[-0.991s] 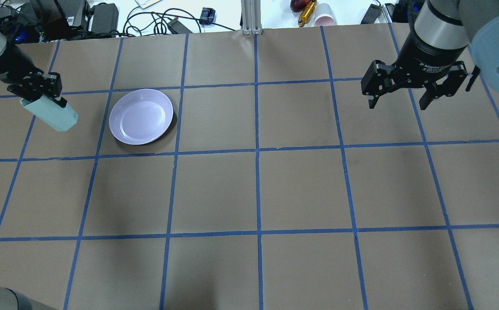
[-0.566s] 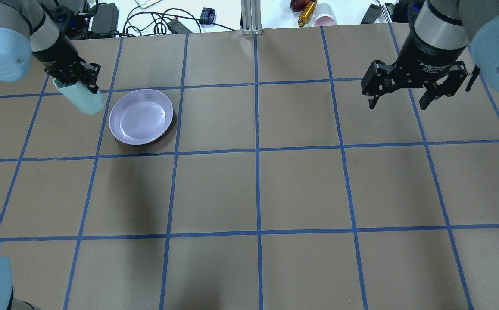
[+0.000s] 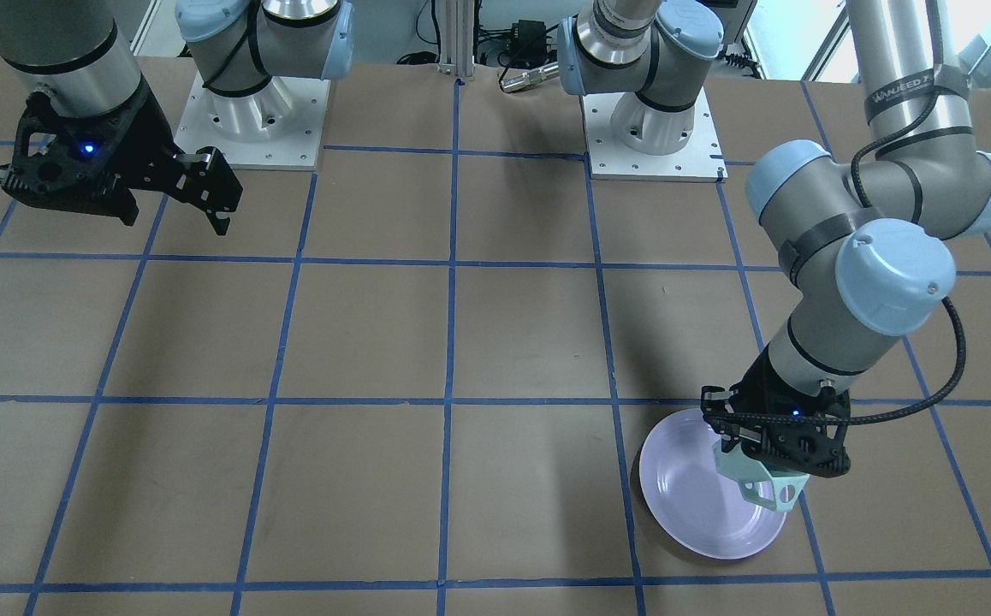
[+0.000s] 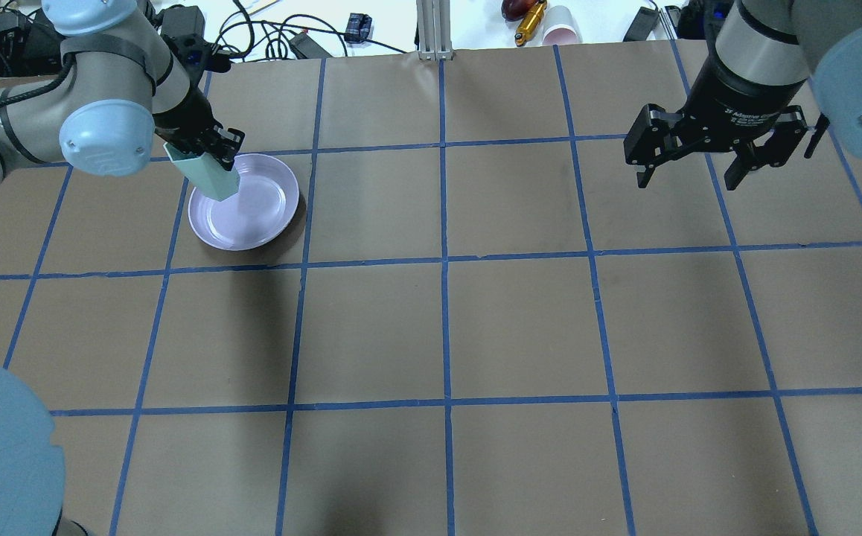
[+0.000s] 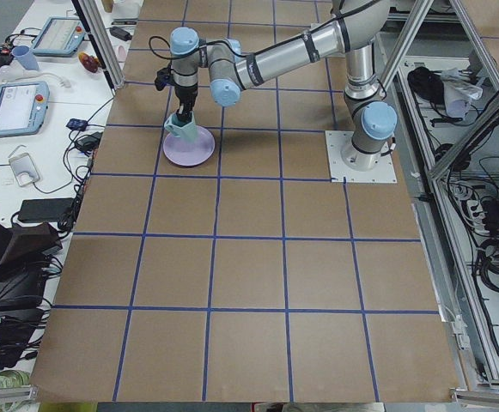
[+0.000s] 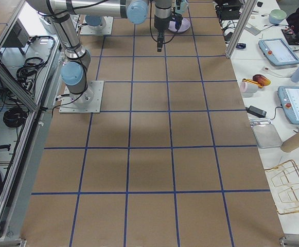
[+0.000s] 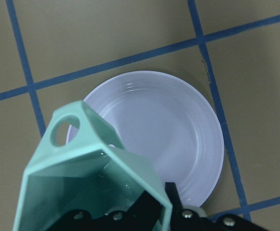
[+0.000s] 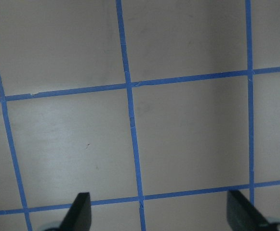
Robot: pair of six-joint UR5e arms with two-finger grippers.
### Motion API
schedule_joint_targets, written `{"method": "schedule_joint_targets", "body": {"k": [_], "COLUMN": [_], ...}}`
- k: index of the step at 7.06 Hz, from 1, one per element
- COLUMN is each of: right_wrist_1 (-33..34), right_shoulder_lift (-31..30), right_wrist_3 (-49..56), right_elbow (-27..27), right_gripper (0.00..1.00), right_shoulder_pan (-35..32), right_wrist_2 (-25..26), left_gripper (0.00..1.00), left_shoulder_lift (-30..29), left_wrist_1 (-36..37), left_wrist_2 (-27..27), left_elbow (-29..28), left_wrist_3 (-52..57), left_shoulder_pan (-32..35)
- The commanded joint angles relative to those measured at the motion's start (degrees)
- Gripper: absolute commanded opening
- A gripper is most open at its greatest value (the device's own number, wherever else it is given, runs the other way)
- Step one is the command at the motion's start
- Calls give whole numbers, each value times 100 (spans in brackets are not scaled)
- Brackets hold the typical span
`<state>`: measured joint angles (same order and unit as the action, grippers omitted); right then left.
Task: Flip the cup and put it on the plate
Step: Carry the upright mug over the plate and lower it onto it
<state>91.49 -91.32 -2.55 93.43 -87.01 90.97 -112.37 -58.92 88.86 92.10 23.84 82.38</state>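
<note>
Two grippers we see: left gripper (image 4: 204, 155) clamps the faceted mint cup (image 4: 215, 182) over the smooth round plate (image 4: 260, 217) near our table (image 4: 446, 335)'s far-left corner; right gripper (image 4: 688, 179) gapes open.

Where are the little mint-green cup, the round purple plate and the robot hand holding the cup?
small pale mint-green faceted cup (image 4: 206, 177), overhead view, on its side wall.
round pale lavender plastic plate (image 4: 256, 216), overhead view, on its bare floor.
left gripper (image 4: 214, 152), overhead view, between its fingertips, clamping the cup.
</note>
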Motion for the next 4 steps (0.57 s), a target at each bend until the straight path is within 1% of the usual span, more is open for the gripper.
{"method": "schedule_joint_targets", "body": {"k": [1, 3, 4], "right_wrist_1": [0, 0, 0], "right_shoulder_lift": [0, 0, 0], "right_wrist_3": [0, 0, 0], "right_elbow": [0, 0, 9], "right_gripper": [100, 100, 100], "right_shoulder_pan": [0, 0, 0], "right_wrist_2": [0, 0, 0], "left_gripper": [0, 0, 0], "left_shoulder_lift": [-135, -188, -197], "left_wrist_1": [318, 758, 759], "left_wrist_2": [8, 8, 8], "left_elbow": [201, 439, 475], "left_wrist_3": [94, 261, 252], "left_shoulder_pan": [59, 50, 50]}}
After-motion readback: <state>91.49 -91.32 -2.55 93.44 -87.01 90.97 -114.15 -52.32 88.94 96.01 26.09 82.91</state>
